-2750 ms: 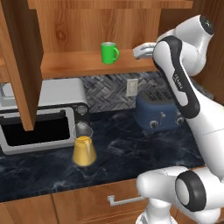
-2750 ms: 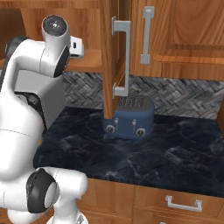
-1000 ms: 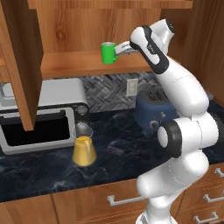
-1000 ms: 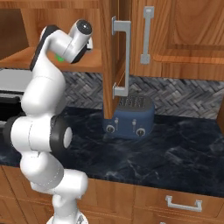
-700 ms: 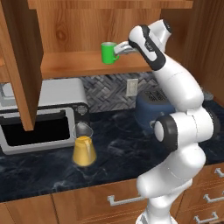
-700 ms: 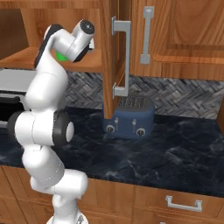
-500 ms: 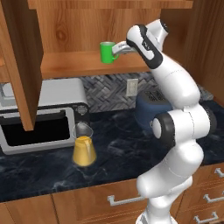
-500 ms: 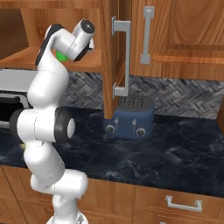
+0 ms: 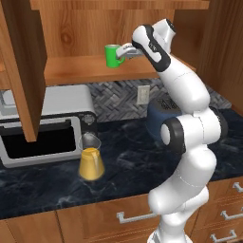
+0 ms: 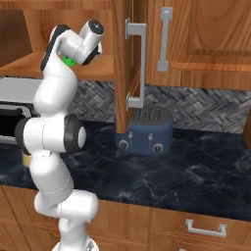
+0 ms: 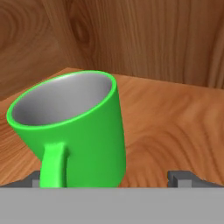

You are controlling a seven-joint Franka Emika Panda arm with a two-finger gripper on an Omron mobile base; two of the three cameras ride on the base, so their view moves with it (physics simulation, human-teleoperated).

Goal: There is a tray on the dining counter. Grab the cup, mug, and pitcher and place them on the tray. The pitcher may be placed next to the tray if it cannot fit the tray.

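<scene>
While mug stands upright on wooden cabinet shelf, about midway between its front and back edges, gripper reaches in just beside it, jaws spread wide either side, handle facing hand. Pitcher on black counter before microwave.

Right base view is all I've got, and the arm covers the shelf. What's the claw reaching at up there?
Observer: A green mug standing on the open cabinet shelf; the claw is right at its side.
Operator: Has it grabbed the mug?
Observer: Not by the look of it. In the hand view the fingertips stand wide apart, with the mug's handle facing the camera.
Operator: Where's the pitcher?
Observer: On the black counter below, in front of the microwave. The pitcher has an orange lower body.
</scene>
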